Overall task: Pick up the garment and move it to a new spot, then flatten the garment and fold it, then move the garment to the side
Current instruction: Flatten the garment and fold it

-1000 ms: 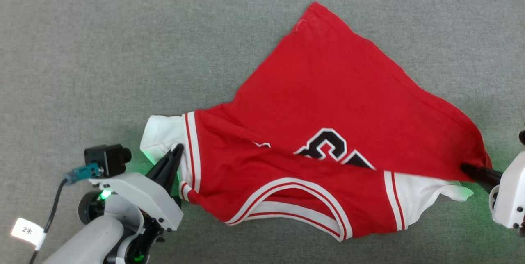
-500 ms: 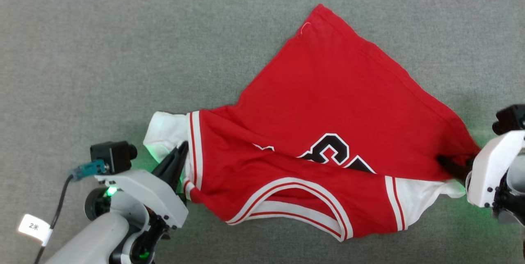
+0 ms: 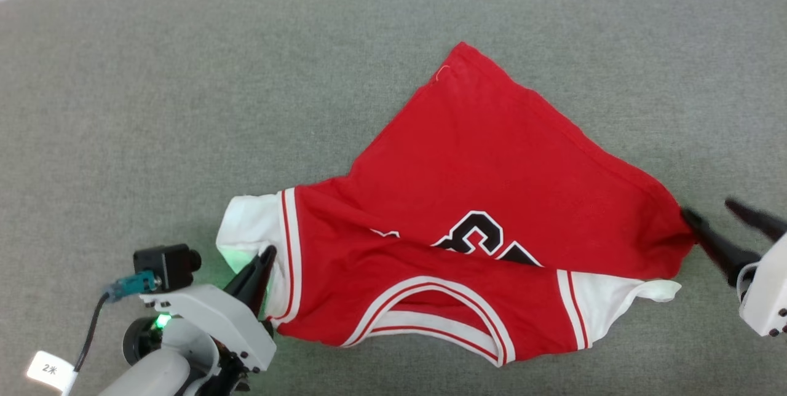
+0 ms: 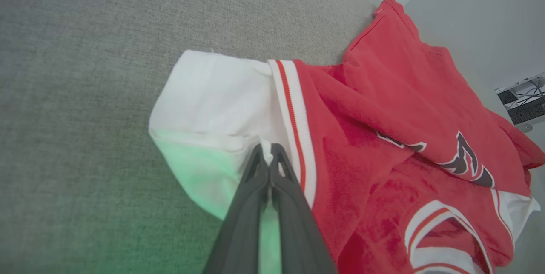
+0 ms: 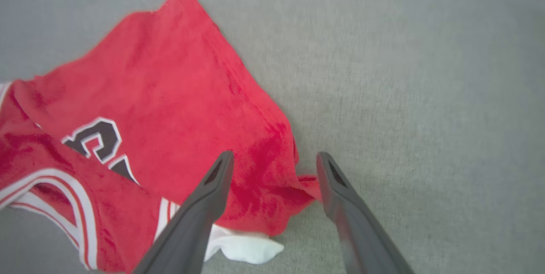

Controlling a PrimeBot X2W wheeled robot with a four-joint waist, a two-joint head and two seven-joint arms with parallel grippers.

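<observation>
head view: the garment (image 3: pixel 492 187), a red jersey with black lettering, lies rumpled and partly folded over on a grey cushioned surface (image 3: pixel 154 107). the left gripper (image 3: pixel 265 256) sits at its white sleeve (image 3: pixel 246 227); the right gripper (image 3: pixel 707 208) sits at its far red corner.

left wrist view: the left gripper (image 4: pixel 266 150) is clenched on the hem of the white sleeve (image 4: pixel 213 95), which is tinted green by a light.

right wrist view: the right gripper (image 5: pixel 274 155) stands spread wide, grasping nothing, with the garment (image 5: pixel 170 95) lying rumpled and its red corner between the two fingers.
</observation>
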